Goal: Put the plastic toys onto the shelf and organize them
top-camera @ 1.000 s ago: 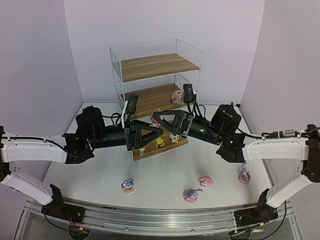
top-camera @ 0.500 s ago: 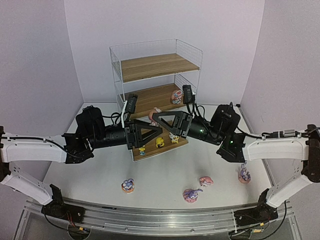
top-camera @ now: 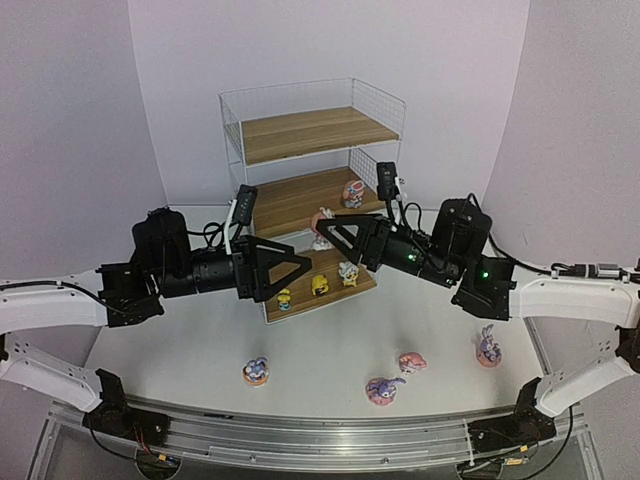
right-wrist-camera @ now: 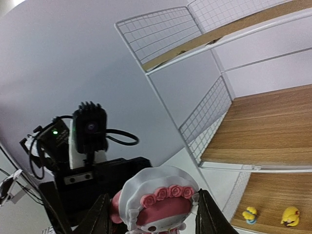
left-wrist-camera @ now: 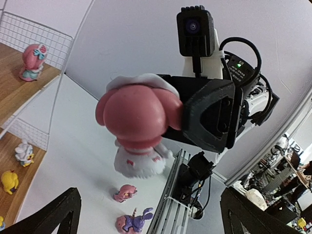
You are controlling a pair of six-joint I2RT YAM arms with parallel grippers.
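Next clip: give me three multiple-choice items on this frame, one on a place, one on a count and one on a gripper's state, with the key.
1. On which board of the shelf do the small yellow/white toys stand?
A. top
B. middle
C. bottom

2. How many loose toys are on the table?
A. two
B. four
C. six

3. The right gripper is:
A. open and empty
B. shut on the pink-white toy
C. out of view

Key:
1 C: all three stand on the lowest board.
2 B: four lie between the shelf and the arm bases.
3 B: both wrist views show the toy clamped between its fingers, off the table.
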